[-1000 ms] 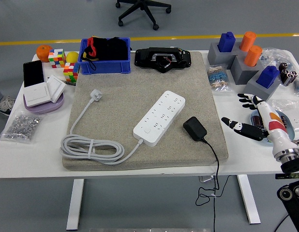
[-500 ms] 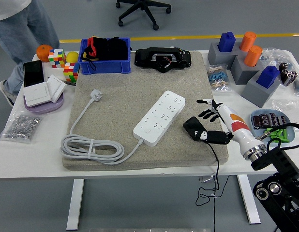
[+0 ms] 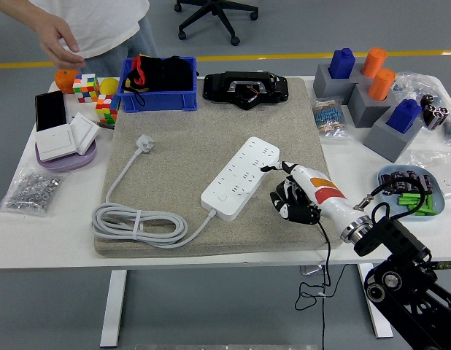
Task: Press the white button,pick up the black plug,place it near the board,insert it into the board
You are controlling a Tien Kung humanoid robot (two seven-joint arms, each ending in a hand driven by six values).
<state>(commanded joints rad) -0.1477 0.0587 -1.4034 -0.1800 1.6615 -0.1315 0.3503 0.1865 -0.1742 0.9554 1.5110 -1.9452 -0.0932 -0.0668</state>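
Since the earlier frames the right hand (image 3: 297, 198) has travelled from the right edge of the surface (image 3: 58, 219) inward onto the grey mat (image 3: 174, 160), and it now sits directly over the spot where the black plug (image 3: 282, 198) lay. A person's hand (image 3: 59, 38) has also come into view at the far left corner, above the coloured cubes (image 3: 85, 87); it touches nothing on the mat.

Current state: the fingers (image 3: 287, 208) are curled above the black plug, which is almost wholly hidden beneath them. The hand is not in contact with the plug. One finger extends toward the white power strip (image 3: 240, 177), just beside it. The plug's cable (image 3: 326, 251) trails over the near edge of the surface. The left arm is not visible.

Task implication: the white button (image 3: 222, 195) on the strip shows no sign either way of having been pressed. The pick-up step has not begun. Lifting, placing beside the strip and inserting remain.
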